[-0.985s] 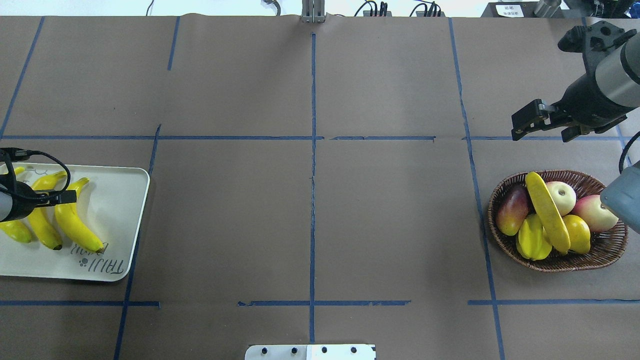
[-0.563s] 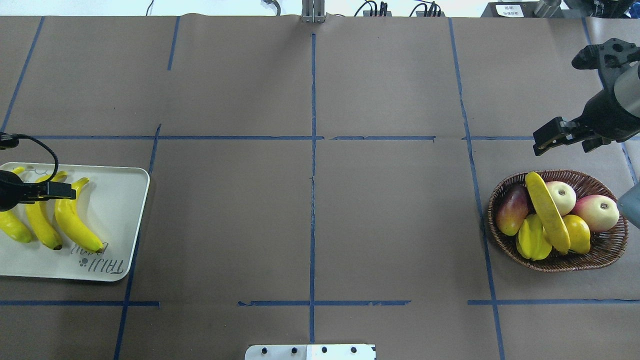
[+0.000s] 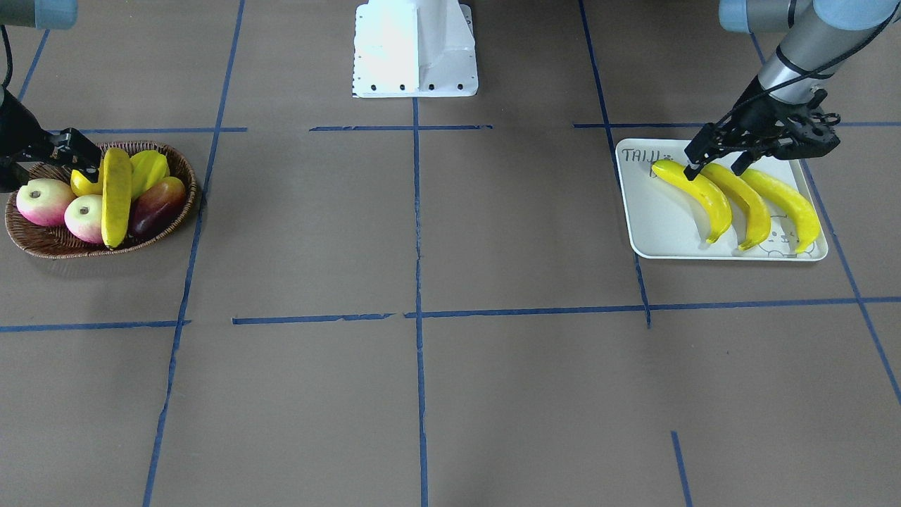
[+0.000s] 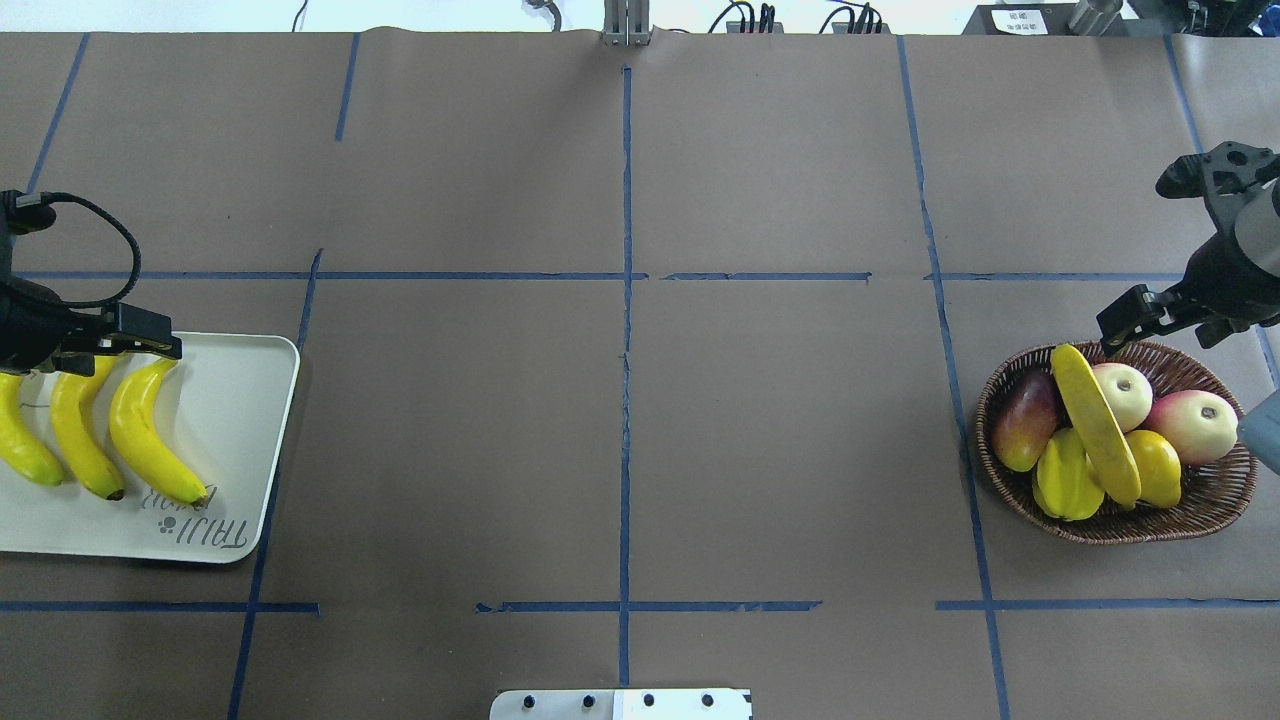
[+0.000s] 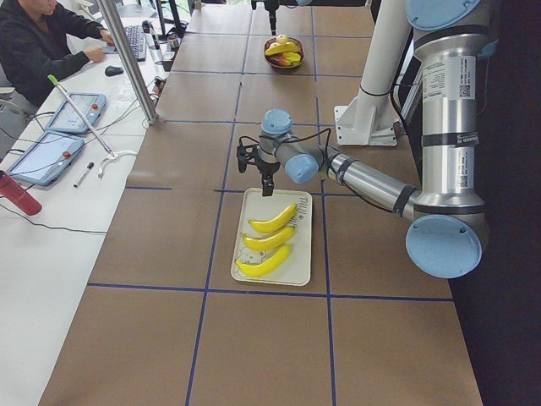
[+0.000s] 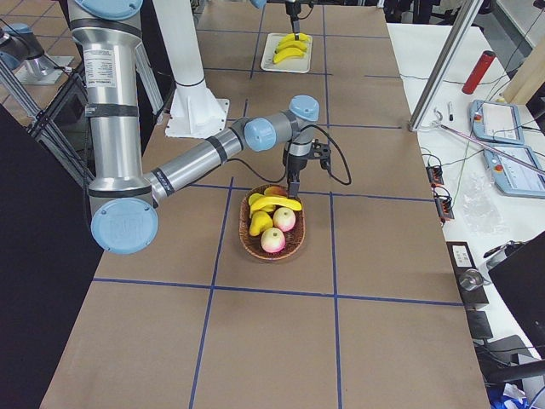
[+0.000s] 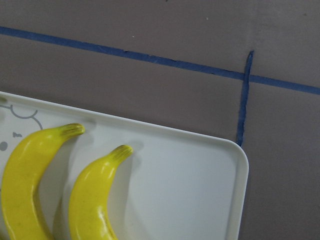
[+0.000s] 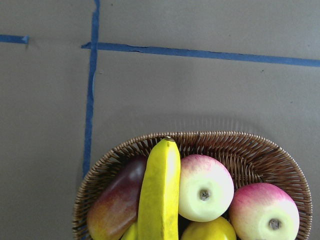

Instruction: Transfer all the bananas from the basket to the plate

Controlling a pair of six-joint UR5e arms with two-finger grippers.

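Note:
Three yellow bananas point(image 4: 80, 432) lie side by side on the pale plate point(image 4: 245, 420), and they also show in the front view point(image 3: 746, 201). My left gripper point(image 4: 110, 350) hangs open and empty over their far tips point(image 3: 716, 160). A fourth banana point(image 4: 1096, 425) lies across the fruit in the brown wicker basket point(image 4: 1115, 528). My right gripper point(image 4: 1168, 325) is open and empty just above the basket's far rim, near that banana's far tip. The right wrist view shows the banana point(image 8: 160, 195) pointing toward the basket's far rim.
The basket also holds two pink-white apples point(image 4: 1195, 425), a red mango point(image 4: 1025, 420), a starfruit point(image 4: 1065, 485) and a lemon point(image 4: 1158, 468). The robot's base plate point(image 4: 620, 704) sits at the near edge. An operator point(image 5: 34, 46) sits beyond the table's far side.
My right gripper has moved right and nearer, down to the basket's far rim. My left gripper has drawn back from over the bananas to the tray's far edge. The fruit has not moved.

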